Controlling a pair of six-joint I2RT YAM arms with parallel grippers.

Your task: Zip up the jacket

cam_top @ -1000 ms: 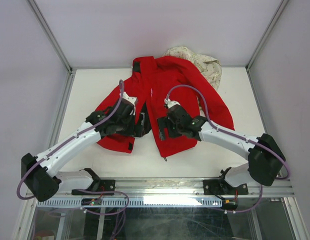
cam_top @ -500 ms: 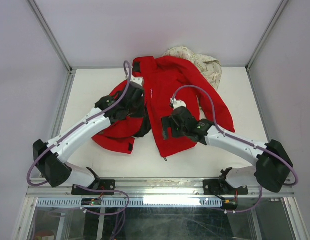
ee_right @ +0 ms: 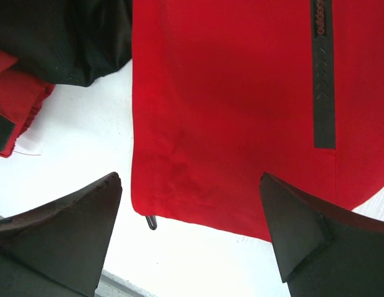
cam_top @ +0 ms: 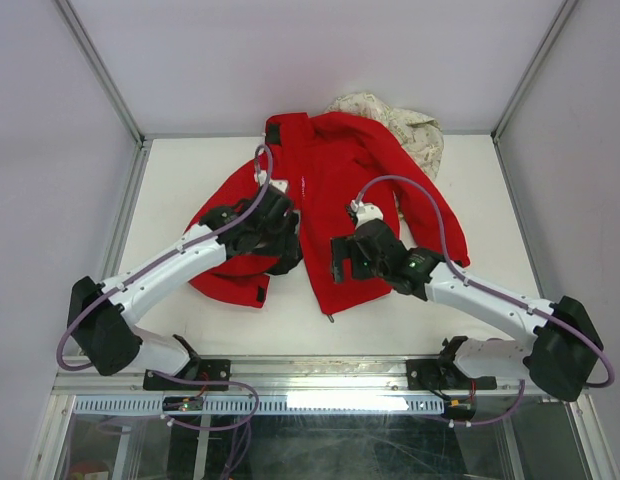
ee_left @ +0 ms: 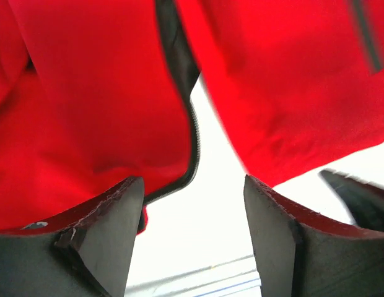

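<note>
White tabletop (cam_top: 180, 180) boxed in by pale walls, with bare room along the left, right and near edges. Red jacket (cam_top: 340, 180) lies spread mid-table toward the back, collar at the far edge, front unzipped. A cream floral garment (cam_top: 415, 125) pokes out behind its shoulder. Left gripper (ee_left: 192, 185) hovers over the left panel's dark zipper edge (ee_left: 195, 142), jaws wide apart, nothing in them. Right gripper (ee_right: 191, 185) hangs above the right panel's hem, jaws spread too, and the little zipper pull (ee_right: 152, 221) sticks out at the bottom corner.
</note>
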